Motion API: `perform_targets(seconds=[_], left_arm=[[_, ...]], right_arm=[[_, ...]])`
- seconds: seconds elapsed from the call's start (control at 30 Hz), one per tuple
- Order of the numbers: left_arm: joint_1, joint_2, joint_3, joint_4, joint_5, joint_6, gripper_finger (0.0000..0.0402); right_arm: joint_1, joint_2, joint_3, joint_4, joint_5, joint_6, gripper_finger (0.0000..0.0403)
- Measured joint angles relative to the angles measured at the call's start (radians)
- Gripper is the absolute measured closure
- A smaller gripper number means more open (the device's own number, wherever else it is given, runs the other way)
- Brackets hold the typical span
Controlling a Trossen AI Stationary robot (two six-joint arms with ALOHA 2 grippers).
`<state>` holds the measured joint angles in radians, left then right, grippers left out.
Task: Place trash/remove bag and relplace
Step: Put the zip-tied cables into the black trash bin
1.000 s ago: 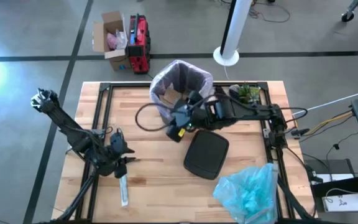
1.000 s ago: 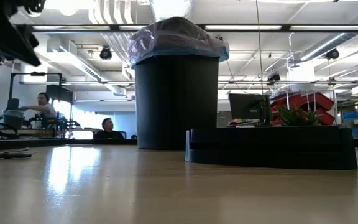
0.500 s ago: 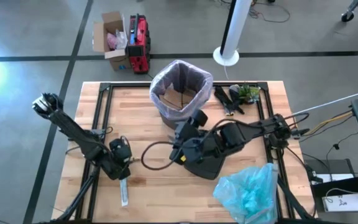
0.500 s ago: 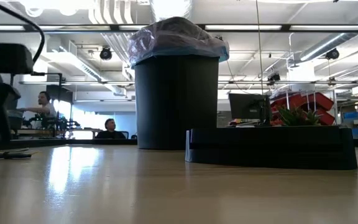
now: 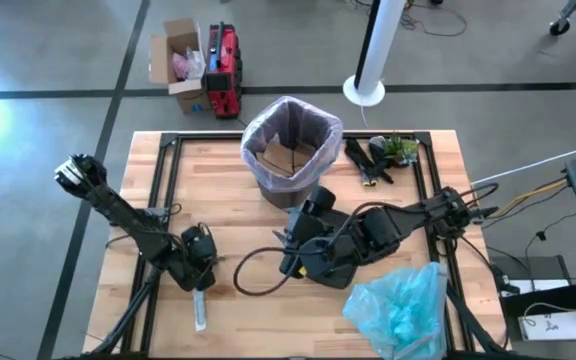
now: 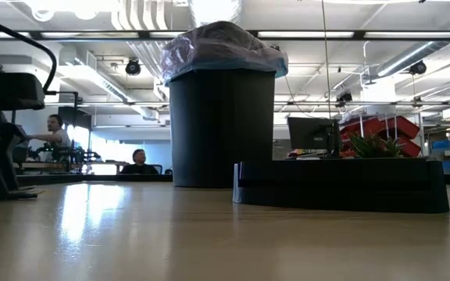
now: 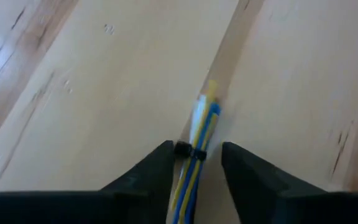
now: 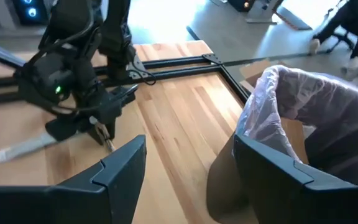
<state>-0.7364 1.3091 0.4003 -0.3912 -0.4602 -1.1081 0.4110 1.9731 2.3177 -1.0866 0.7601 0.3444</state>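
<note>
The black bin (image 5: 290, 150) stands at the table's far middle, lined with the pale pink bag (image 8: 303, 106); brown paper trash (image 5: 286, 157) lies inside it. A crinkly light blue bag (image 5: 398, 310) lies at the near right. My right gripper (image 5: 290, 250) hangs open over the table just near of the bin, with nothing between its fingers (image 8: 126, 165). My left gripper (image 5: 202, 285) is low over the near left, pointing steeply down and open. A thin bundle of yellow, blue and white strands (image 7: 197, 134) with a black tie runs between its fingers; whether they touch it, I cannot tell.
A flat black lid (image 5: 340, 262) lies under my right arm; it shows as a low dark block (image 6: 342, 187) in the low view. A white strip (image 5: 200, 312) lies near my left gripper. A black-and-green clump (image 5: 383, 152) sits right of the bin. People sit beyond the table.
My right gripper has swung away from the bin's rim toward the table's near edge and now hangs over the black lid's left end. My left gripper has come down toward the table near the white strip, tipping more steeply downward.
</note>
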Motion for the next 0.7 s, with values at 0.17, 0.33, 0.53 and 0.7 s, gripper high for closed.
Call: perform_targets(seconds=[0.17,0.33,0.53,0.7], left_arm=[[0.002,0.047,-0.001,0.109,-0.021,0.000,0.0361],[0.014,0.051,-0.002,0.233,-0.002,-0.002,0.0389],[0.064,-0.010,0.069,0.245,-0.019,0.030,0.0376],[0.144,-0.075,0.183,0.243,-0.061,0.203,0.0391]], right_arm=[[0.025,-0.001,0.029,-0.097,0.000,-0.046,0.0175],[0.054,-0.021,0.037,-0.246,0.000,-0.034,0.0186],[0.089,-0.061,0.037,-0.427,0.000,0.074,0.0194],[0.105,-0.078,0.037,-0.482,0.002,0.116,0.0193]])
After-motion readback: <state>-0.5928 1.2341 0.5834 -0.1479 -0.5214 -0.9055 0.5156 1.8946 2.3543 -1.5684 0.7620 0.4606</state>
